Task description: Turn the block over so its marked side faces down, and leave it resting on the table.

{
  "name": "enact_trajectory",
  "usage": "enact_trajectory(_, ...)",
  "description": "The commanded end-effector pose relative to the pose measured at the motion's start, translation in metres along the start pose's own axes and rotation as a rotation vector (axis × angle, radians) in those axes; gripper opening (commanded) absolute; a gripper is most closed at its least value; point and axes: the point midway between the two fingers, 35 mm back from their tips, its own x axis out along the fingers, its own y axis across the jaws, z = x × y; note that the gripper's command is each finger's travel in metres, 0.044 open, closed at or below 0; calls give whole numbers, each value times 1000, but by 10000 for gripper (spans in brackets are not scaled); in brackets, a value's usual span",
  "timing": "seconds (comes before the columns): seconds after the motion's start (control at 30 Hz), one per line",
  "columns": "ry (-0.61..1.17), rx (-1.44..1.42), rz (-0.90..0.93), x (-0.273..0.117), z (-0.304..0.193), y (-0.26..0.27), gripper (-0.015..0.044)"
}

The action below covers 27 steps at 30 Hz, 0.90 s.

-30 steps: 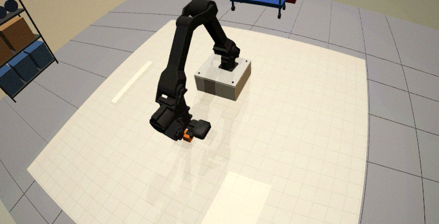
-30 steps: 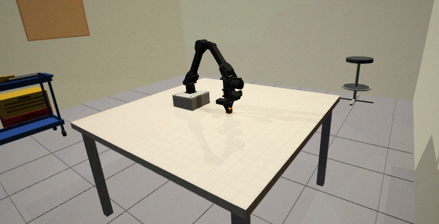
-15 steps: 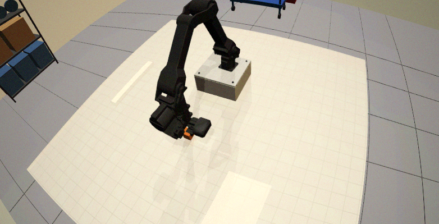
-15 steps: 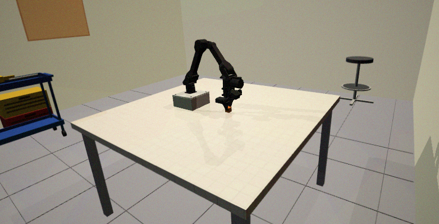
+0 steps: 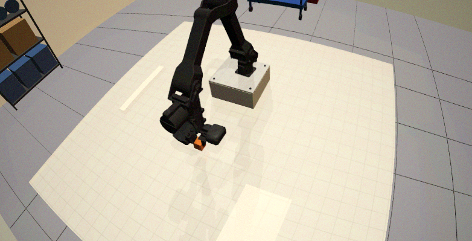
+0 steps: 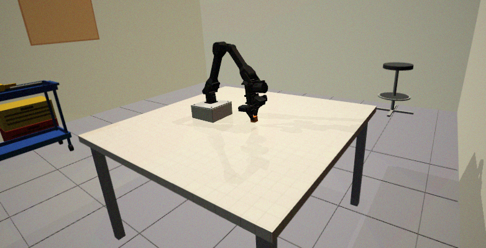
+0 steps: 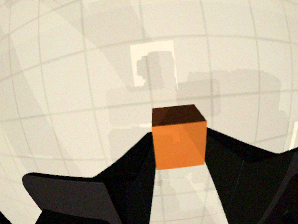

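Pale gridded worktop [image 5: 297, 140] carries the arm. Its gripper [image 7: 178, 145] pinches the orange block [image 7: 178, 143] low down. A shallow pinch could let it slip while turning.

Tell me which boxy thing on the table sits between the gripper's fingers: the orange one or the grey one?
The orange block. The gripper is shut on its sides, while the larger grey base stands apart, carrying the arm.

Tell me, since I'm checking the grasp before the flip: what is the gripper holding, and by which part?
The gripper is shut on the orange block, with one finger against each of its two opposite side faces, low at the table.
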Motion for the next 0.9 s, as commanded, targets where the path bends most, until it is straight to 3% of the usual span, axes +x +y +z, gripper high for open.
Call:
enact_trajectory(0.0, -75, 1, 1, 2, 0, 0, 0)
enact_trajectory(0.7, -412, -1, 1, 2, -7, 0, 0)
enact_trajectory(0.87, -423, -1, 1, 2, -8, 0, 0)
